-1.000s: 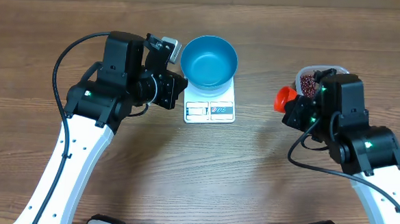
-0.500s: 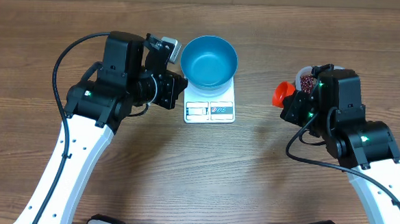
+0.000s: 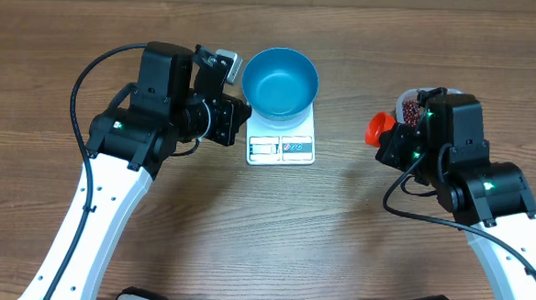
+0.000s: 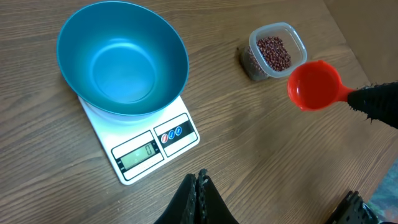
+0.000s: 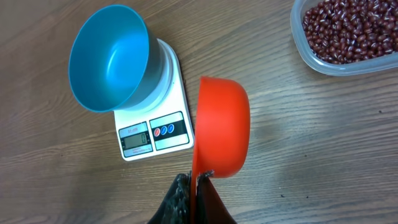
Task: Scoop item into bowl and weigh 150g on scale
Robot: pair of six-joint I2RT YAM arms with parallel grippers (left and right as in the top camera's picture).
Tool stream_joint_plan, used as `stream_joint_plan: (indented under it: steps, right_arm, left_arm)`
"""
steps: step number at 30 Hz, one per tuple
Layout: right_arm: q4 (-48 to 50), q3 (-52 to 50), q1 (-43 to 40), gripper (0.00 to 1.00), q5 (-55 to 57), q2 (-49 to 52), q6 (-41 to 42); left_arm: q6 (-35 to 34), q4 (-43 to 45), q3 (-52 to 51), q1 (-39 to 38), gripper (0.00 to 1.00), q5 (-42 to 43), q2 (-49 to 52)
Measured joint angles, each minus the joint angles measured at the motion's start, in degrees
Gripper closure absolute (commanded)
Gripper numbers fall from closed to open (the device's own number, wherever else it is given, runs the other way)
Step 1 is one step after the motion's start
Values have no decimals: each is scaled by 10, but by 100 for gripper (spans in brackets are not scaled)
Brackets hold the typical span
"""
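Observation:
An empty blue bowl [image 3: 281, 80] [image 4: 121, 59] [image 5: 109, 56] stands on the white scale [image 3: 282, 149] [image 4: 152, 146] [image 5: 152, 134]. The dark red beans [image 3: 409, 106] [image 4: 273, 53] [image 5: 345, 28] lie in a clear tub to the right. My right gripper [image 3: 393, 144] [image 5: 196, 180] is shut on the handle of an orange-red scoop [image 3: 377, 130] [image 4: 314, 85] [image 5: 221, 127]. The scoop is empty and hangs above the table between the scale and the tub. Left of the scale, my left gripper [image 3: 240, 115] [image 4: 199, 180] is shut on nothing.
The clear plastic tub [image 3: 436, 93] [image 4: 298, 43] [image 5: 323, 65] is partly hidden under the right arm in the overhead view. Bare wooden table [image 3: 319, 226] lies in front of the scale and between the arms.
The right arm has shifted slightly left and away from me with the scoop, then held still. The left arm has not moved.

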Motion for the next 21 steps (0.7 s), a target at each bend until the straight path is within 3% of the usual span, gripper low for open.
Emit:
stream_joint_plan:
  steps: [21]
  right_arm:
    - [-17, 0, 0, 96, -6, 0, 0]
  left_arm:
    - [0, 0, 0, 0, 96, 0, 0]
